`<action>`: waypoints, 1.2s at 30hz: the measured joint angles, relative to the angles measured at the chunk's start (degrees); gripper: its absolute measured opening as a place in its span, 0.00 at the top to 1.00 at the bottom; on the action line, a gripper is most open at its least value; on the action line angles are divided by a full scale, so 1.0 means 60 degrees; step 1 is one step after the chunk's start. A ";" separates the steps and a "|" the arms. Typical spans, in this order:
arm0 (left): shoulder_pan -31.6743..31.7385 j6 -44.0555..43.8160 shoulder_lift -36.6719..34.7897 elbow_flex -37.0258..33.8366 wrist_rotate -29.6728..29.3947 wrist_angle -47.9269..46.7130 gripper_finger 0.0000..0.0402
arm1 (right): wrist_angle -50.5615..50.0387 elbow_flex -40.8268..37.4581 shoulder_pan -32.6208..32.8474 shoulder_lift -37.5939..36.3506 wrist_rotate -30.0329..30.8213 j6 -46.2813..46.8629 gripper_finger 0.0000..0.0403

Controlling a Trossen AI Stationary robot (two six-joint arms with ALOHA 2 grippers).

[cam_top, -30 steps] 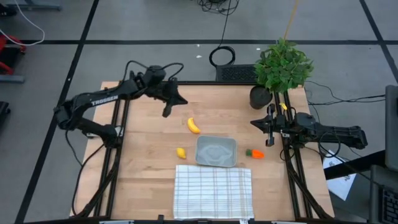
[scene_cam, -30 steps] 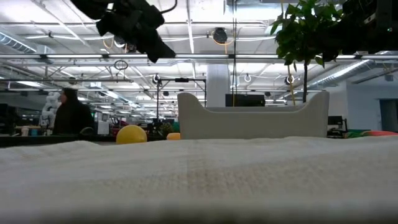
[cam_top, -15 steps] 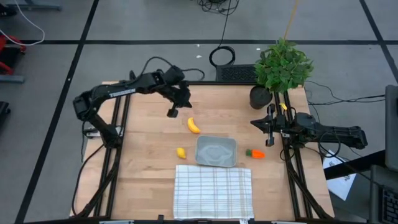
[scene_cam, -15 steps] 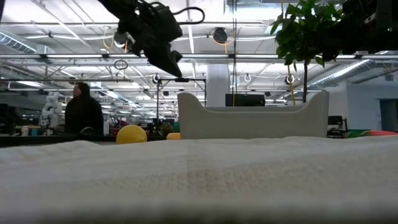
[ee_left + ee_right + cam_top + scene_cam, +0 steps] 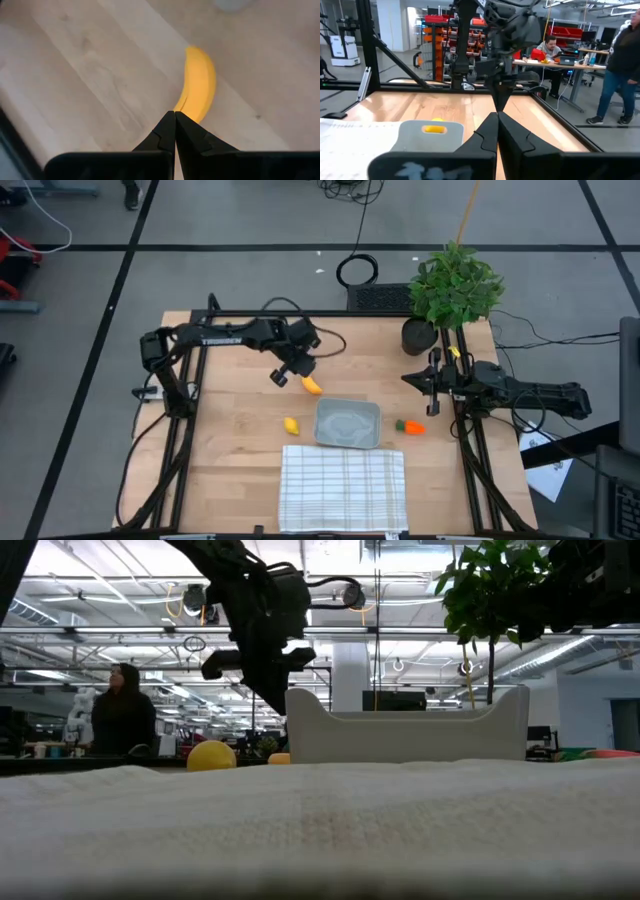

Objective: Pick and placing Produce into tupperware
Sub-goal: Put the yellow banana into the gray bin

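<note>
Left wrist view, banana (image 5: pixel 199 82) partly hidden behind closed left jaws, right jaws closed too.

Both tools (image 5: pixel 283 375) (image 5: pixel 424 386) closed, empty.

Low view: cloth (image 5: pixel 320 830) fills foreground, blurred, hides bench surface and base of tupperware (image 5: pixel 405 727). Banana (image 5: pixel 279 758) mostly hidden behind tupperware's wall, only a yellow sliver showing; carrot (image 5: pixel 600 753) barely peeks at right. Left wrist view: banana's near end covered by left end effector (image 5: pixel 175 116). High view: plant pot (image 5: pixel 419 336) partly under leaves. Right wrist view: tupperware's lower part cut off by right end effector (image 5: pixel 497 116).
</note>
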 joint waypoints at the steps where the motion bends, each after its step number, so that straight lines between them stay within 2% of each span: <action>1: -0.0117 -0.0027 0.0046 0.0000 -0.0231 0.0048 0.97 | 0.0036 0.0000 -0.0003 0.0030 0.0003 0.0004 1.00; 7: -0.0527 -0.0160 0.0097 0.0000 -0.0447 0.0275 0.97 | 0.0038 0.0000 0.0000 0.0136 0.0003 0.0000 1.00; 11: -0.0519 -0.0420 0.0097 0.0000 -0.0171 0.0286 0.93 | 0.0063 0.0000 -0.0002 0.0171 0.0003 -0.0007 1.00; 19: -0.0313 -0.1049 0.0094 0.0000 0.0721 0.0101 0.70 | 0.0194 0.0000 0.0000 0.0220 0.0003 -0.0016 1.00; 27: -0.0376 -0.0962 0.0094 0.0000 0.0751 -0.0002 0.44 | 0.0191 0.0000 -0.0001 0.0220 0.0003 -0.0007 1.00; 36: -0.0517 -0.1496 0.0549 -0.0004 0.0747 0.0207 0.30 | 0.0190 0.0000 0.0000 0.0234 0.0003 0.0007 1.00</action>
